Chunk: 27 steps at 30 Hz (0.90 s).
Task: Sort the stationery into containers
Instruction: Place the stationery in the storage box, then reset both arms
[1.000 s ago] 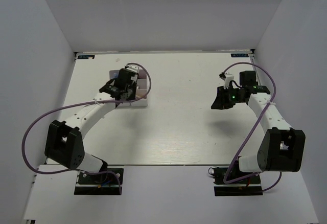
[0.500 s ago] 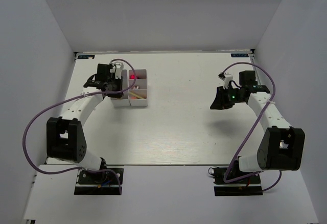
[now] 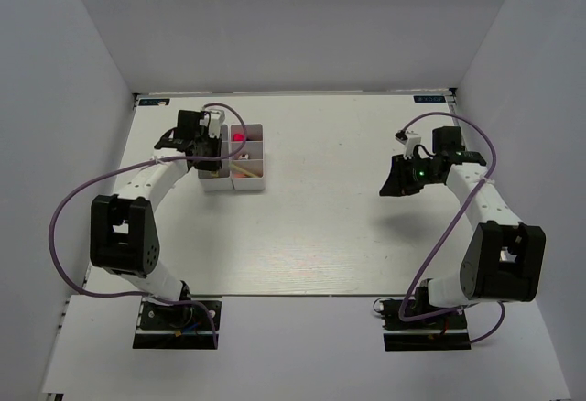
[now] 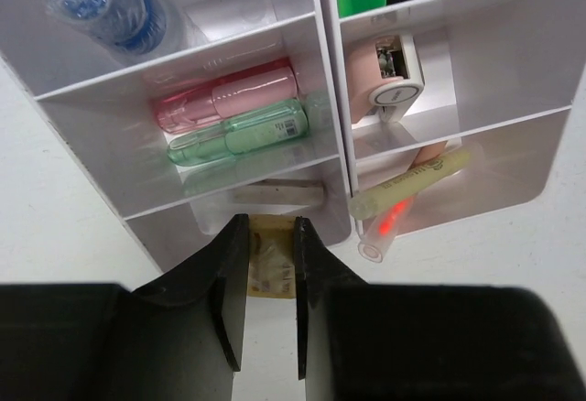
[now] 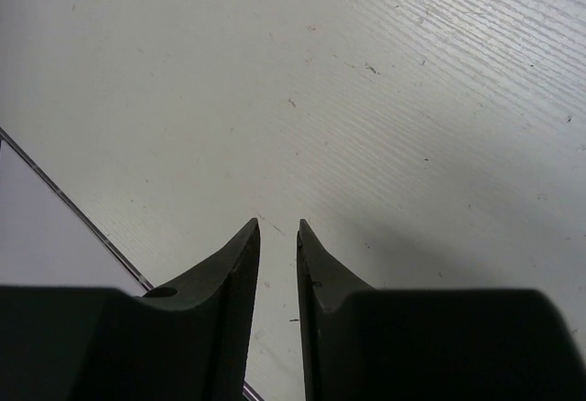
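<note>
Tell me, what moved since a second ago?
The left hand slid left off the white trays, so their insides show now. It holds a tan eraser. The right hand and the trays stayed put.

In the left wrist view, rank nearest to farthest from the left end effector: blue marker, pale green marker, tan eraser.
1. tan eraser, bottom centre, gripped
2. pale green marker, centre-left
3. blue marker, top left corner

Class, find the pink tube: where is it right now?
In the left wrist view, the pink tube lies in the middle compartment of the white tray on that view's left, alongside the pale green marker.
</note>
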Each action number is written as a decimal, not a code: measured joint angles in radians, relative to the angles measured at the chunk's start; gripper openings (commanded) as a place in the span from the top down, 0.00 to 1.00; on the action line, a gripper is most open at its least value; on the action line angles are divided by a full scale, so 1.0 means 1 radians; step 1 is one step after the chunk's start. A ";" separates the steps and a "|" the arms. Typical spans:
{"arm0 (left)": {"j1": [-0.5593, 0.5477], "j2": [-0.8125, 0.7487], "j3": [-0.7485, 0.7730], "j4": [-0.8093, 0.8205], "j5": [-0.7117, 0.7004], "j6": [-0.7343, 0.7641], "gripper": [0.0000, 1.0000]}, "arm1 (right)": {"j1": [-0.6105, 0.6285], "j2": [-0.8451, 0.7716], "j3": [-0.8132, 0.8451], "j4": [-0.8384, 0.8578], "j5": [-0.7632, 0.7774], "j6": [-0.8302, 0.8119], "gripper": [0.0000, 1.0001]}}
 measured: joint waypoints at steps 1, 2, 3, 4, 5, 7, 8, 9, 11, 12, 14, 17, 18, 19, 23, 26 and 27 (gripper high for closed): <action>0.000 0.000 0.001 0.000 -0.001 0.001 0.76 | -0.001 0.002 0.000 0.000 0.000 0.000 0.74; 0.000 0.000 0.002 0.001 -0.002 0.002 0.70 | -0.001 0.003 0.000 0.000 0.000 0.000 0.74; 0.000 0.000 0.002 0.003 -0.004 0.003 0.67 | -0.001 0.005 0.000 0.000 0.000 -0.001 0.72; 0.000 0.000 0.002 0.005 -0.007 0.003 0.62 | -0.001 0.006 0.000 -0.001 -0.001 -0.001 0.72; 0.000 0.001 0.002 0.005 -0.009 0.003 0.55 | 0.000 0.006 0.000 -0.001 -0.001 -0.001 0.70; 0.000 0.002 0.002 0.006 -0.020 0.002 0.52 | -0.001 0.008 0.000 -0.002 -0.003 -0.002 0.68; 0.000 0.003 0.002 0.006 -0.026 0.000 0.50 | -0.001 0.008 0.000 -0.003 -0.003 -0.004 0.68; 0.000 0.003 0.002 0.006 -0.029 -0.001 0.49 | -0.001 0.008 0.001 -0.004 -0.004 -0.004 0.68; 0.000 0.005 0.002 0.006 -0.035 -0.003 0.49 | 0.000 0.008 0.001 -0.005 -0.005 -0.005 0.68; 0.000 0.005 0.002 0.006 -0.039 -0.003 0.49 | -0.001 0.008 0.001 -0.005 -0.005 -0.005 0.68; 0.000 0.005 0.002 0.006 -0.046 -0.005 0.54 | 0.000 0.008 0.001 -0.006 -0.006 -0.005 0.68; 0.000 0.005 0.002 0.005 -0.055 -0.022 1.00 | -0.001 0.008 0.001 -0.009 -0.008 -0.006 0.76; 0.000 0.004 0.002 0.002 -0.053 -0.026 1.00 | -0.001 0.008 0.001 -0.010 -0.011 -0.008 0.82; 0.000 0.001 0.002 0.000 -0.053 -0.040 1.00 | -0.001 0.008 0.001 -0.012 -0.014 -0.011 0.83; -0.006 -0.090 -0.047 0.001 0.018 -0.108 0.20 | 0.000 0.008 0.001 -0.020 -0.021 -0.012 0.48; -0.066 -0.259 -0.136 -0.002 0.076 -0.163 0.00 | 0.000 0.002 -0.002 -0.003 0.029 -0.002 0.10; -0.103 -0.324 -0.177 0.003 0.092 -0.174 0.00 | 0.000 -0.009 -0.008 0.023 0.060 0.005 0.10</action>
